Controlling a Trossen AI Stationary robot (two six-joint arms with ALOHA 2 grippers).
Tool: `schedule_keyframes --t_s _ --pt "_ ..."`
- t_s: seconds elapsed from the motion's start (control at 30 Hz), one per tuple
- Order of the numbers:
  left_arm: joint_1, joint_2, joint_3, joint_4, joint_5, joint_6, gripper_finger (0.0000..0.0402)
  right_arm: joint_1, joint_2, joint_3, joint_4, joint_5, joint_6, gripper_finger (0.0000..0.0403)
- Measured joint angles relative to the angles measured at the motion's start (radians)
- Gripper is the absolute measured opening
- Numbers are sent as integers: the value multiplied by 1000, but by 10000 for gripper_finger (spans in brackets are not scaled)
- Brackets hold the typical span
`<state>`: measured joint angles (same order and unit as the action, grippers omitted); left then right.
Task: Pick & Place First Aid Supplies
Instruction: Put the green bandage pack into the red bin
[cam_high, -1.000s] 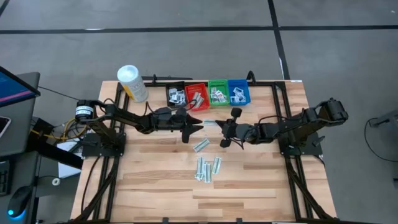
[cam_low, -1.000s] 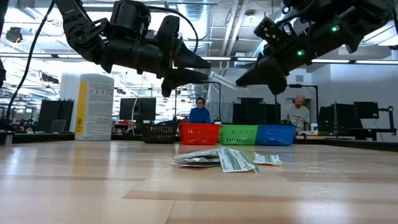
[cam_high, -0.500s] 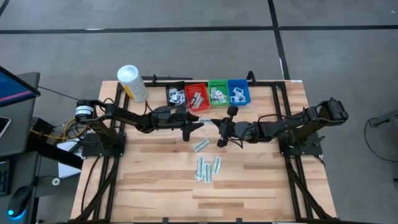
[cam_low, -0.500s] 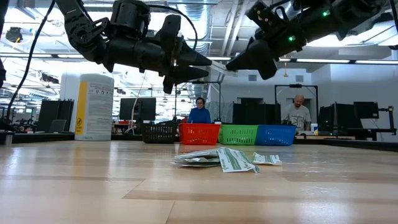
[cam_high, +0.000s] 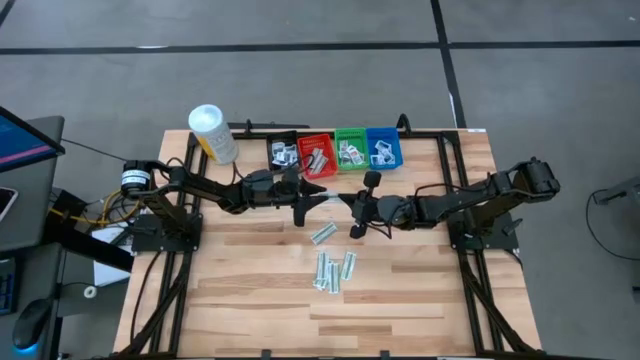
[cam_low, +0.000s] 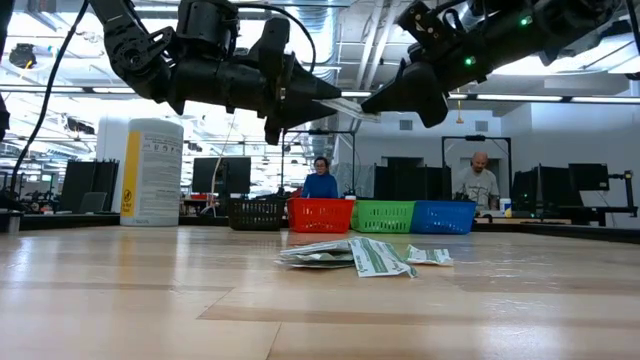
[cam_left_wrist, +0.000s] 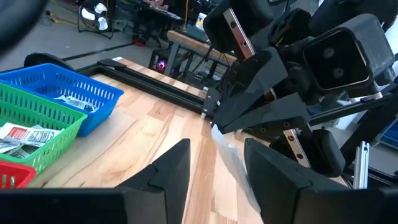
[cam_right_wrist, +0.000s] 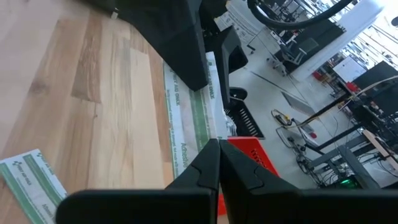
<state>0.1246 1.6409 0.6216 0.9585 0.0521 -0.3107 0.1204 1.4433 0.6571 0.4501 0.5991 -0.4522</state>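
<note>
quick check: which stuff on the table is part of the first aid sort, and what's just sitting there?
Part of the job:
- green wrapped strip pinched in the right gripper, with the left gripper at its other end
- loose green strips on the table
- packets in the bins

Just lying about:
- white canister
- monitor off the table's edge

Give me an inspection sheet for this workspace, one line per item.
Surface: wooden table, bare at the front.
Job's things: green-striped strips loose mid-table; one strip held in the air between both arms; packets in four bins at the back edge.
Clutter: white canister at the back left.
Grippers: right end effector shut on the strip; left end effector at its other end, fingers around it, not yet shut.
Cables: wires beside the left arm's base.
Surroundings: two people beyond the table.
</note>
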Motion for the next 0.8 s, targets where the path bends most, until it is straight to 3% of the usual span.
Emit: schedule_keyframes --t_s 0.47,0.67,0.8 --pt "0 0 0 0 0 106 8 0 0 0 7 3 -3 0" --pt "0 0 0 0 -2 149 7 -1 0 0 5 2 -2 11" --pt "0 0 0 0 -33 182 5 -1 0 0 -5 2 -2 57"
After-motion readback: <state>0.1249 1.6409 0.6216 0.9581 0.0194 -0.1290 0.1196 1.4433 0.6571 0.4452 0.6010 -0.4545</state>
